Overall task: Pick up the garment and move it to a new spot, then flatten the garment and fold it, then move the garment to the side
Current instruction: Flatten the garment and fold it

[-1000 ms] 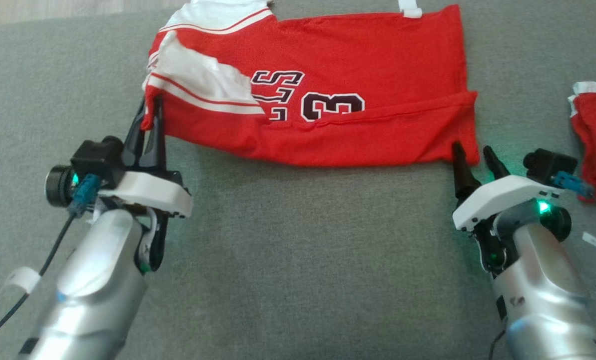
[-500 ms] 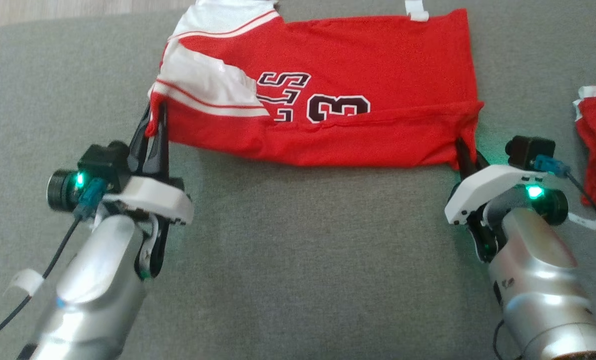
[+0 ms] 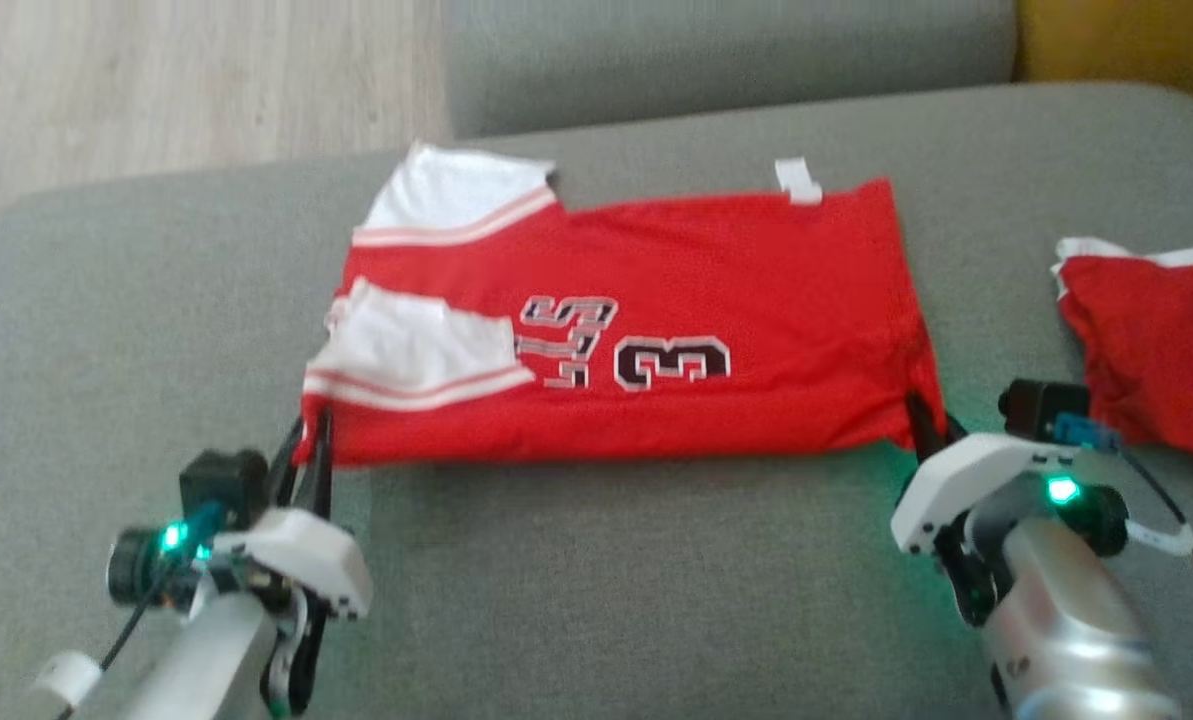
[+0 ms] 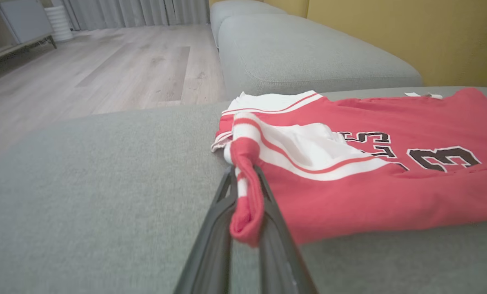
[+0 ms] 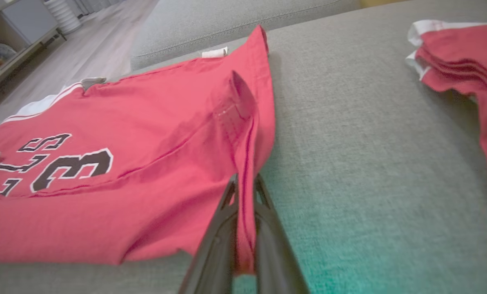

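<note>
The garment (image 3: 716,300) is a red jersey with white sleeves and a black number, lying folded on the grey sofa seat (image 3: 606,600). My left gripper (image 3: 311,440) is shut on its near left corner, and in the left wrist view that red and white cloth (image 4: 245,196) is bunched between the two dark fingers. At the near right corner my right gripper (image 3: 928,425) is shut on the hem, a lifted fold of red cloth (image 5: 245,163) running down between its fingers in the right wrist view.
A second folded red and white garment (image 3: 1151,340) lies on the seat to the right, also in the right wrist view (image 5: 463,61). Wooden floor (image 3: 176,90) lies beyond the seat's far left edge. Another grey cushion (image 3: 726,50) stands behind.
My right gripper moved forward and shut on the near right corner of the garment. The head camera has tilted up, so the whole picture shifted down. The left gripper keeps its hold.
</note>
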Tool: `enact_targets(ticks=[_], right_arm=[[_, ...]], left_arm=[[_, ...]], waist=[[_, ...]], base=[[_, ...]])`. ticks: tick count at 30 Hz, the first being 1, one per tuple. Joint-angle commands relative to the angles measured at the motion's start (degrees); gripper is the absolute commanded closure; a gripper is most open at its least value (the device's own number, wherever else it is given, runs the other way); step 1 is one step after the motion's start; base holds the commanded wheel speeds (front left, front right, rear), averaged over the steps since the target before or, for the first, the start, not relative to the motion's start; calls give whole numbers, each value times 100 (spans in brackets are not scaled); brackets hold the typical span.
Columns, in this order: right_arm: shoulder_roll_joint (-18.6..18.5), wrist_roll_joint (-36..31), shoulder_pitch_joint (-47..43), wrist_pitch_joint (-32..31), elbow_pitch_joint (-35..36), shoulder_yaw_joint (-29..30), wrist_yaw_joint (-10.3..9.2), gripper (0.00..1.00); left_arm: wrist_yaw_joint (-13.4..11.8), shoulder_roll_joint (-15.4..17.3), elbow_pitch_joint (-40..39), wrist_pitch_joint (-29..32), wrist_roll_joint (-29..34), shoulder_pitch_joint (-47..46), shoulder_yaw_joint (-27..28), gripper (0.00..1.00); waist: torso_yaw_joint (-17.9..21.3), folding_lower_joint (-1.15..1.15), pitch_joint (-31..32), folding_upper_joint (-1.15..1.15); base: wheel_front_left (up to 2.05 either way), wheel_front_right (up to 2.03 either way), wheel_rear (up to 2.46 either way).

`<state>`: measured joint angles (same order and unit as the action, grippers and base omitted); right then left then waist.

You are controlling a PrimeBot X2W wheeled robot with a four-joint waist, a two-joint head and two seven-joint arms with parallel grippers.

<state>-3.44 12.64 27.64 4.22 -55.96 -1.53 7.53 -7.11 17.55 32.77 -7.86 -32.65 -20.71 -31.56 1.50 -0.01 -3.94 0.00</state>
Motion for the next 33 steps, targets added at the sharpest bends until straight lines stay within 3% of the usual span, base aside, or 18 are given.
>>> enact_targets(ticks=[1,12,21,22,23,24,25,33], right_arm=[[-24,24,-33,-63,300,-131,-4,100],[-101,393,-1848,-1687,2524,187,-4,100],[36,338,-2736,-2278,4130,512,-4,100],[42,294,-2754,-2214,4227,543,-4,43],[48,274,-2766,-2143,4305,555,-4,0],[51,362,-2774,-2076,4351,555,-4,0],[52,470,-2772,-1977,4398,511,-4,0],[55,1368,-2605,-291,4554,324,-4,0]], left_arm=[[-45,232,-170,24,-128,-54,250,100],[-209,531,-856,560,-350,943,142,100],[-258,583,-985,679,-290,997,14,100],[-277,567,-983,653,-290,988,21,100],[-294,548,-983,619,-296,980,33,67],[-312,528,-996,541,-296,967,58,14],[-342,509,-1011,445,-292,952,93,0],[-475,306,-1448,-577,-286,680,608,0]], waist=[[27,1,267,0],[-35,1,673,0],[66,1,633,0],[86,1,614,0],[104,1,591,0],[120,1,571,0],[138,1,550,0],[203,1,396,0]], base=[[0,0,0],[0,0,0],[0,0,0],[0,0,0],[0,0,0],[0,0,0],[0,0,0],[0,0,0]])
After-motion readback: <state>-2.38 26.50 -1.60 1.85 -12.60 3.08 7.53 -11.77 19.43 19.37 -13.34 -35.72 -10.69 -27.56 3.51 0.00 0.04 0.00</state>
